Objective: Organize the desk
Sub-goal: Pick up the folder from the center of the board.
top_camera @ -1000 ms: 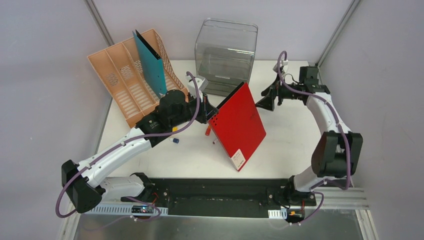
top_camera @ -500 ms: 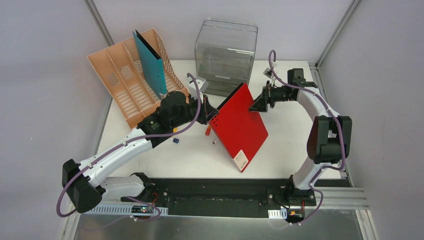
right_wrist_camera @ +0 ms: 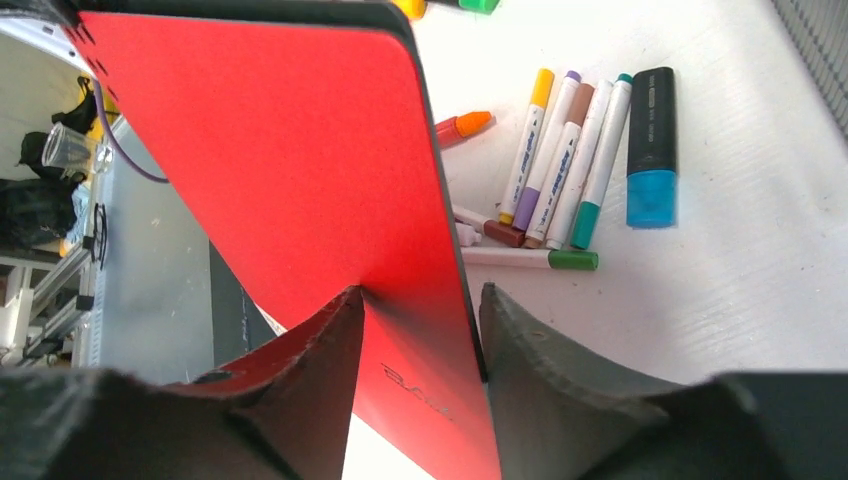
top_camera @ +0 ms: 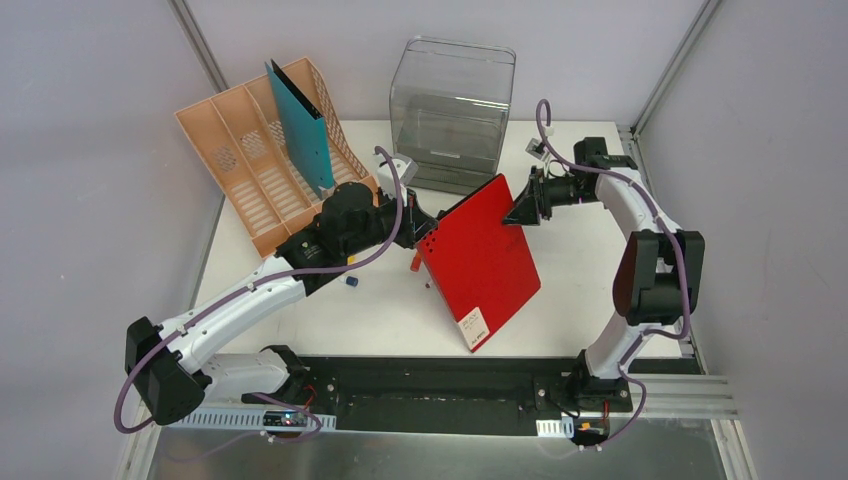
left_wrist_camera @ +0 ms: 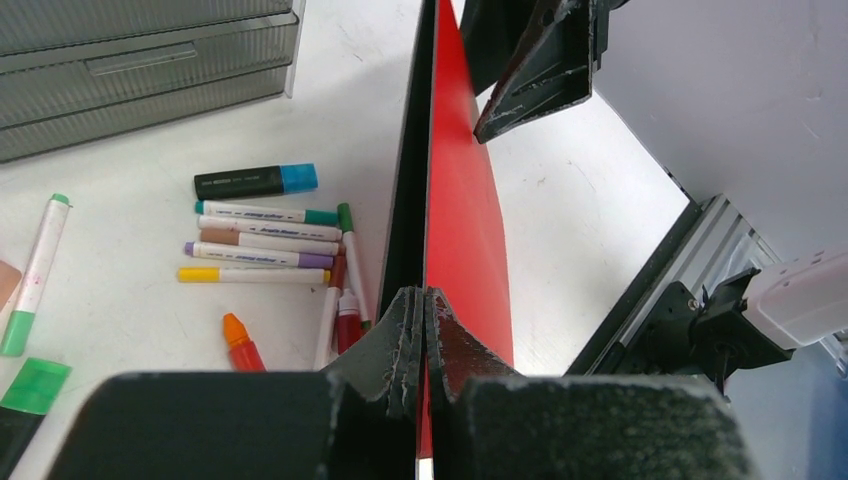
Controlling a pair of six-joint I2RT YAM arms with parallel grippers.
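Red folder (top_camera: 480, 250), white desk (top_camera: 575, 275), peach rack (top_camera: 240, 165)

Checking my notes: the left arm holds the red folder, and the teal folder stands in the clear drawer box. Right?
No: the teal folder stands in the peach file rack, as the top external view shows. The left gripper does hold the red folder.

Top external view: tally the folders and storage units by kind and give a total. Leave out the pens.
Folders: 2 (red flat stiff folder, teal flat stiff folder)
File racks: 1 (peach slotted plastic file rack)
Drawer boxes: 1 (clear grey plastic drawer box)
Total: 4
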